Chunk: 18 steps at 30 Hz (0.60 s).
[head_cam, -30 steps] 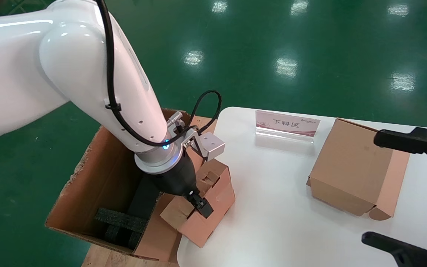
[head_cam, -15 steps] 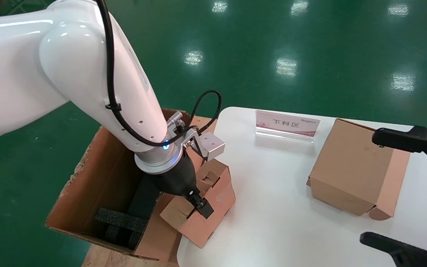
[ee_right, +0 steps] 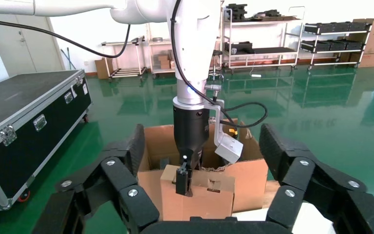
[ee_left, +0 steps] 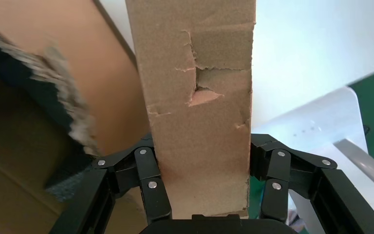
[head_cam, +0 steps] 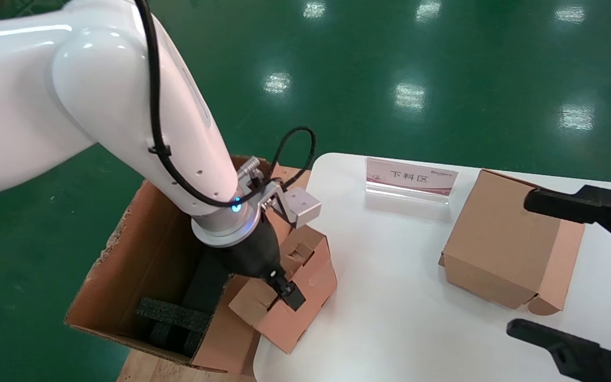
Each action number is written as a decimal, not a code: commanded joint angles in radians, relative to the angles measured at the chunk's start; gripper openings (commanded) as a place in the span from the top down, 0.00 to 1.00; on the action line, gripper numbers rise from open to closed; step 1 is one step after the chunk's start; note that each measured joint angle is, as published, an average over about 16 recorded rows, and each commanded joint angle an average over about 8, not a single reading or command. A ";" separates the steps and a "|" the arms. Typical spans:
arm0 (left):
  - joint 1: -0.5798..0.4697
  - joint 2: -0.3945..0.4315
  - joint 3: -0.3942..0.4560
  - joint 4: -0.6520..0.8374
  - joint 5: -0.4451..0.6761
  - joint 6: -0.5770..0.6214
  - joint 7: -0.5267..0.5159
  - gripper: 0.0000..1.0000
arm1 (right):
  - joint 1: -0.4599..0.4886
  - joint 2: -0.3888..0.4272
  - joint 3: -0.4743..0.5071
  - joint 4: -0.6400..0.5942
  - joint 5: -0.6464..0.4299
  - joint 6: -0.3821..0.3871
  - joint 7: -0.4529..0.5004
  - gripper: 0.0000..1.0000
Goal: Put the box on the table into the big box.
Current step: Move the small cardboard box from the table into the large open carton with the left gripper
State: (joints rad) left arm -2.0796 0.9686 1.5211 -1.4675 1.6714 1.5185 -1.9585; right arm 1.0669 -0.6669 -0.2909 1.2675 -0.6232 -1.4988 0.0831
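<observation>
One step of two looks done, as I judge it: the box (head_cam: 289, 297) is gripped, but it is not yet inside the big box (head_cam: 141, 265). The left tool (head_cam: 284, 289) is clamped on the box, and the left wrist view shows its fingers (ee_left: 151, 190) pressed flat against both side faces of the box (ee_left: 199, 112), whose cardboard skin is scuffed and torn in spots. In the head view the box sits tilted at about 9 o'clock from the worktop's middle, straddling the rounded edge of the worktop (head_cam: 401, 297), with its near end overhanging the rim and touching or nearly touching the big box's wall. The big box stands just beside the worktop at 9 o'clock, open at the top, its edges ragged, with black foam blocks (head_cam: 173, 318) lying inside. What is left, by my reading, is to carry the box over that torn rim, lower it among the foam and let go. The right tool (head_cam: 576, 276) hovers at 3 o'clock with its fingers spread wide above a second, wider brown box (head_cam: 502, 249), touching nothing. A small sign (head_cam: 410, 178) stands at 12 o'clock.
</observation>
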 commanded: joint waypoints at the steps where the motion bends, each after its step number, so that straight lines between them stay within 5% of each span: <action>1: -0.013 -0.007 -0.006 0.004 0.009 0.001 0.003 1.00 | 0.000 0.000 0.000 0.000 0.000 0.000 0.000 0.00; 18: -0.182 -0.147 -0.212 0.005 0.153 -0.006 0.043 1.00 | 0.000 0.000 0.000 0.000 0.001 0.000 -0.001 0.00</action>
State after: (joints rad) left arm -2.2622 0.8233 1.3082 -1.4639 1.8244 1.5167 -1.9171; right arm 1.0669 -0.6673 -0.2909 1.2673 -0.6225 -1.4985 0.0826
